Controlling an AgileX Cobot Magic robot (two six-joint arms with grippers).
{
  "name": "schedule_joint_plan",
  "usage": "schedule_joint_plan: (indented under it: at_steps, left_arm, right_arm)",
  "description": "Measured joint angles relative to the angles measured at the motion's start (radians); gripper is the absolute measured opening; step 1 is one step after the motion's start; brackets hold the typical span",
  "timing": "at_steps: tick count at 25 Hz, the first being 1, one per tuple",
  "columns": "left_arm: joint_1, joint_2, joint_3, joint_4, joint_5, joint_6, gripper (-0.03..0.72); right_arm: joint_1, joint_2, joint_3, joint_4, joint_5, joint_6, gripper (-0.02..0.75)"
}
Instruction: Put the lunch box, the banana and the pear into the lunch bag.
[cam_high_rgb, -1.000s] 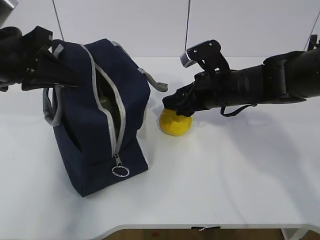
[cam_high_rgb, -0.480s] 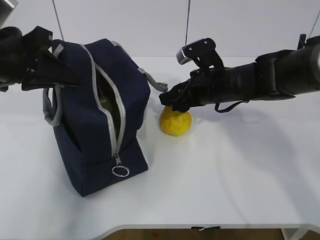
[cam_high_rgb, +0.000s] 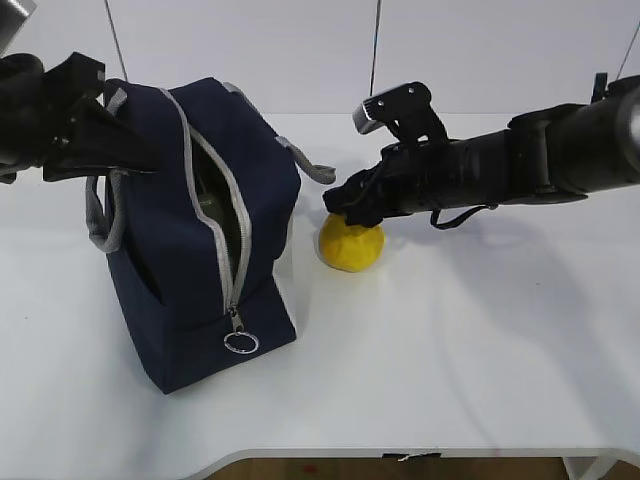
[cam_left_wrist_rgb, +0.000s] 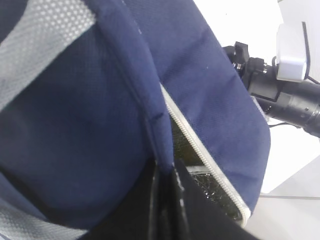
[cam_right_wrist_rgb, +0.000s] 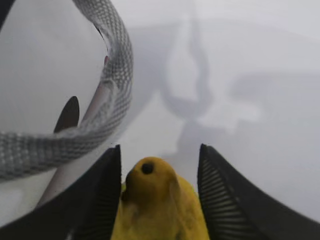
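- The lunch bag (cam_high_rgb: 195, 235) is seen as a boxy form of matte navy woven fabric, standing upright on the smooth white table (cam_high_rgb: 470, 350); grey webbing handles with a coarse dotted weave are attached to it, and one handle loop (cam_right_wrist_rgb: 107, 95) sticks out in the air above the table near the fruit.
- A grey zipper (cam_high_rgb: 215, 190) is run over the bag's top and down its front, ending in a metal ring pull (cam_high_rgb: 240, 343); the zipper is parted, and a dark gap with a silvery quilted lining (cam_left_wrist_rgb: 210, 187) is shown inside.
- The pear (cam_high_rgb: 351, 245) is seen as a squat, bright yellow, slightly dimpled body with a narrow neck and a dark stem spot; it rests on the table just right of the bag.
- The right gripper (cam_right_wrist_rgb: 159, 195) is set over the pear, its black ribbed fingers (cam_right_wrist_rgb: 220, 195) flanking the neck; the jaws stand partly open, and contact with the fruit cannot be confirmed.
- The left gripper (cam_left_wrist_rgb: 167, 200) is clamped fully closed on the lunch bag's navy fabric at the rim of the opening.
- Compared with a second ago, the right arm is found slightly shifted sideways, with its jaws drawn in a little around the neck; the pear, the bag and the left gripper are unchanged.
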Motion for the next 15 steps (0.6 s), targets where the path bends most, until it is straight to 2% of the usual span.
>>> schedule_joint_plan:
  at_steps: [4, 6, 15]
  left_arm:
    - [0.000, 0.000, 0.000, 0.000, 0.000, 0.000, 0.003]
    - [0.000, 0.000, 0.000, 0.000, 0.000, 0.000, 0.003]
    - [0.000, 0.000, 0.000, -0.010, 0.000, 0.000, 0.003]
  right_arm:
    - [0.000, 0.000, 0.000, 0.002, 0.000, 0.000, 0.275]
    - [0.000, 0.000, 0.000, 0.002, 0.000, 0.000, 0.238]
    - [0.000, 0.000, 0.000, 0.002, -0.004, 0.000, 0.211]
